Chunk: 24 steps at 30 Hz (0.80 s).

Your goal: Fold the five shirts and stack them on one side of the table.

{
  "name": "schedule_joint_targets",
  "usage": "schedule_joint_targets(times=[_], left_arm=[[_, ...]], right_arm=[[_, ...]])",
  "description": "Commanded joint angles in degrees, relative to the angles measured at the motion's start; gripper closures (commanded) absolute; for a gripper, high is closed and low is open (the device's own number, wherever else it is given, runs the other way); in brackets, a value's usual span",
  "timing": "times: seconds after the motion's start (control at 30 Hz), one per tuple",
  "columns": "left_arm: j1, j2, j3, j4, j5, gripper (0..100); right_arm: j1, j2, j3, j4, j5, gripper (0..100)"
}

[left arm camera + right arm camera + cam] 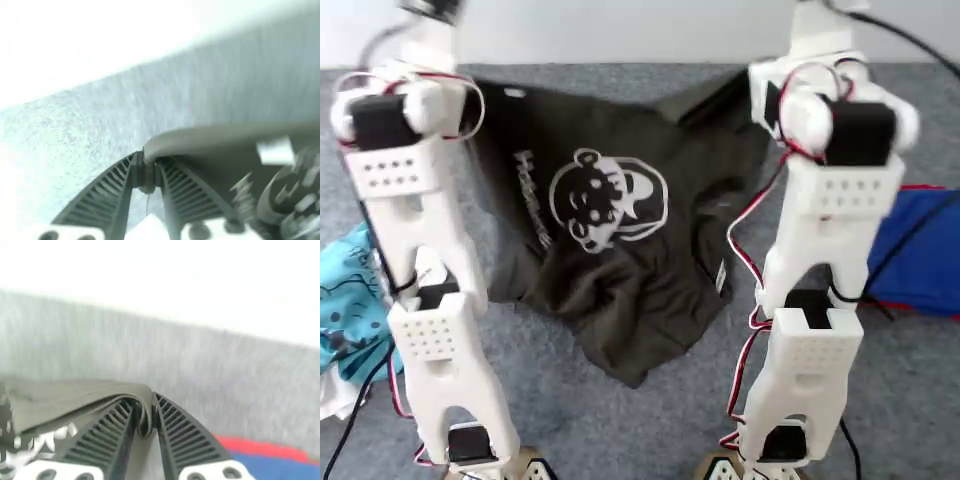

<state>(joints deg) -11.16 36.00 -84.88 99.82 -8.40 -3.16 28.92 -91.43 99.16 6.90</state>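
The dark olive shirt (620,280) with a white cartoon print lies rumpled mid-table, print up, its far edge pinched on the left in the left gripper (145,172) and on the right in the right gripper (145,415). A teal patterned shirt (345,290) lies crumpled at the left edge; a blue shirt (920,250) with red trim lies at the right
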Motion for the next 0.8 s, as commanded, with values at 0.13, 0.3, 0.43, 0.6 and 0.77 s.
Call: schedule_joint_targets(times=[0.13,0.3,0.43,0.6,0.77], left_arm=[[0.26,-20.22,-6.20,0.70,15.74,99],[0.26,-34.37,-1.27,0.79,15.65,99],[2.64,-49.67,15.60,0.79,15.21,99],[4.04,-69.98,37.14,0.62,11.25,99],[1.23,-84.31,55.69,0.62,10.37,99]], right_arm=[[6.37,-13.23,-2.11,-15.87,-8.26,99.1],[7.16,-22.73,3.08,-22.55,-8.44,99.1],[7.08,-30.46,8.70,-27.74,-8.44,99.1],[7.16,-39.34,16.97,-34.86,-8.09,99.1],[7.08,-45.67,23.65,-36.97,-8.00,99.1]])
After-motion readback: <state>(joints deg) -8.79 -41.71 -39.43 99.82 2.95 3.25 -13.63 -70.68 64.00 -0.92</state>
